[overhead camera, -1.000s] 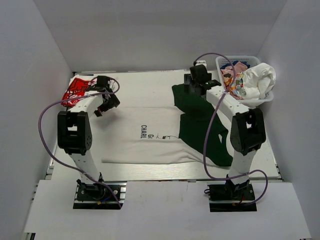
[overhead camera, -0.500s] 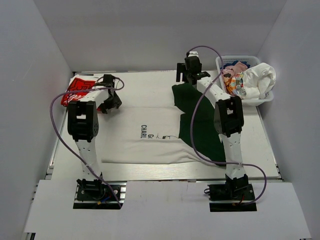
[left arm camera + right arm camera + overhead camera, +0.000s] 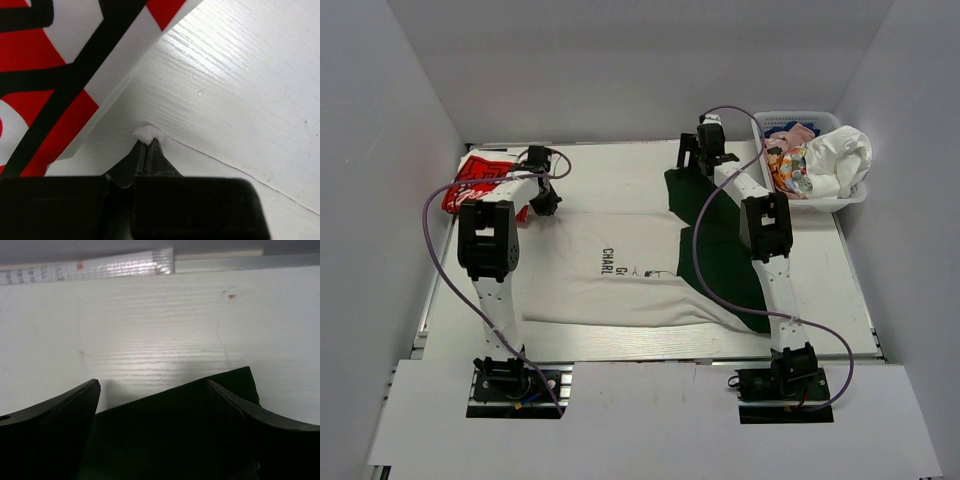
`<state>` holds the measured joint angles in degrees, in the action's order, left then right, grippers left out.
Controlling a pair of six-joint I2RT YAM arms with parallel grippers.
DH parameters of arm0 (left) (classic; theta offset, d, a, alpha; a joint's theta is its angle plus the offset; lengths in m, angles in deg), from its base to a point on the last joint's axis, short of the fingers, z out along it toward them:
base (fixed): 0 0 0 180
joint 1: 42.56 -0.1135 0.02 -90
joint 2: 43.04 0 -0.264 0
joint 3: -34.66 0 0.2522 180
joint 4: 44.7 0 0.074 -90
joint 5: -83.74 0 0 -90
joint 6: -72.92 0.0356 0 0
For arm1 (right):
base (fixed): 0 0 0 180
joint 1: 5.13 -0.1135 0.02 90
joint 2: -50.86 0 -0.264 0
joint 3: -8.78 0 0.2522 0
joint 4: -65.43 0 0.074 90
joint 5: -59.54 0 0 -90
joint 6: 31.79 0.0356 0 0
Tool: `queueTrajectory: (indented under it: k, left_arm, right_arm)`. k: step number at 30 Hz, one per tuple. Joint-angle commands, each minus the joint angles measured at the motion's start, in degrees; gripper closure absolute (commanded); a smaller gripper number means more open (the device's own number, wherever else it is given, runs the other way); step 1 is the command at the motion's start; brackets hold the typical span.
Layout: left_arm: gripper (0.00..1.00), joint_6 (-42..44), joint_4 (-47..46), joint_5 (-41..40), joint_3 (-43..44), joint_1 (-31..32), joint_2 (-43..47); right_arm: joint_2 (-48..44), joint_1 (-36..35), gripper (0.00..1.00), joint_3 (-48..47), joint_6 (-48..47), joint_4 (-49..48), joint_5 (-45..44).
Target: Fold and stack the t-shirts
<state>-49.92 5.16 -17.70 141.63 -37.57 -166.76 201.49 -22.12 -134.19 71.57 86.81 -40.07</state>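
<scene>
A white t-shirt [image 3: 620,270] with black text lies spread flat mid-table. My left gripper [image 3: 544,201] sits at its far left corner, shut on a pinch of the white cloth [image 3: 146,133]. Right beside that corner lies the folded red-and-white t-shirt [image 3: 472,184], which fills the upper left of the left wrist view [image 3: 50,60]. The white t-shirt's right part, with the sleeves, is dark green. My right gripper [image 3: 704,158] hovers open over its far edge, and the green corner [image 3: 175,430] lies between the two fingers [image 3: 60,410].
A white lattice basket [image 3: 806,118] at the back right holds a heap of more t-shirts [image 3: 840,158], white, pink and blue. The table's far edge with a measuring strip [image 3: 100,270] is just beyond the right gripper. White walls close the sides.
My left gripper has gone from open to shut on the white t-shirt's corner. The right arm has stretched farther back along that t-shirt's green part, its gripper still open.
</scene>
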Motion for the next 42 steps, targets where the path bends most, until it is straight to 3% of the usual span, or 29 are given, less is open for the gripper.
queueTrajectory:
  k: [1,14,19,21,22,24,26,28,29,33,37,40,41,42]
  left_arm:
    - [1.00,-0.47,-0.06,2.04,-3.91,0.19,1.37]
    - [1.00,-0.47,-0.24,0.46,-6.02,0.19,3.49]
    - [1.00,-0.47,-0.76,0.46,-6.55,0.19,3.49]
    - [1.00,-0.47,-0.76,0.46,-6.55,0.19,3.49]
    - [1.00,-0.47,-0.76,0.46,-5.85,0.19,3.49]
    - [1.00,-0.47,-0.76,0.46,-5.32,0.19,3.49]
    - [1.00,-0.47,-0.24,0.46,-5.32,0.19,3.49]
    - [1.00,-0.47,-0.24,0.46,-4.79,0.19,3.49]
    - [1.00,-0.47,-0.24,0.46,-4.79,0.19,4.01]
    - [1.00,-0.47,-0.76,0.46,-4.27,0.19,4.01]
    - [1.00,-0.47,1.69,-0.77,-2.68,0.19,5.15]
    - [1.00,0.85,-0.49,-0.25,-5.57,0.71,8.22]
    - [1.00,1.46,-1.37,0.62,-8.28,0.72,10.76]
    - [1.00,1.46,-2.08,0.63,-9.44,0.72,12.09]
  right_arm:
    - [0.46,0.47,0.10,-2.72,0.09,-1.39,-2.60]
    - [-3.94,0.30,0.10,3.00,-7.55,-1.98,-8.75]
    - [-1.92,0.30,0.12,0.79,-10.88,3.54,-6.84]
    - [-2.44,-0.14,0.24,2.47,-12.40,4.95,-2.87]
    - [-2.70,-0.84,0.39,3.25,-13.01,7.04,-1.05]
    - [-2.97,-1.55,0.56,3.87,-12.93,7.76,0.90]
    - [-3.58,-2.34,0.67,4.93,-13.01,9.16,2.48]
    - [-5.51,-2.52,0.84,7.28,-12.06,9.35,4.49]
    - [-6.22,-2.78,0.99,8.00,-11.53,9.08,4.94]
    - [-11.04,-2.52,1.00,12.57,-9.23,4.61,6.36]
    - [-17.09,-2.78,1.00,12.48,-9.15,2.05,1.97]
    - [-24.92,-2.69,1.00,23.01,-8.36,-3.82,0.64]
    - [-32.08,-2.69,1.00,33.22,-8.01,-6.88,1.08]
    - [-34.67,-2.87,1.00,36.97,-6.87,-9.61,1.17]
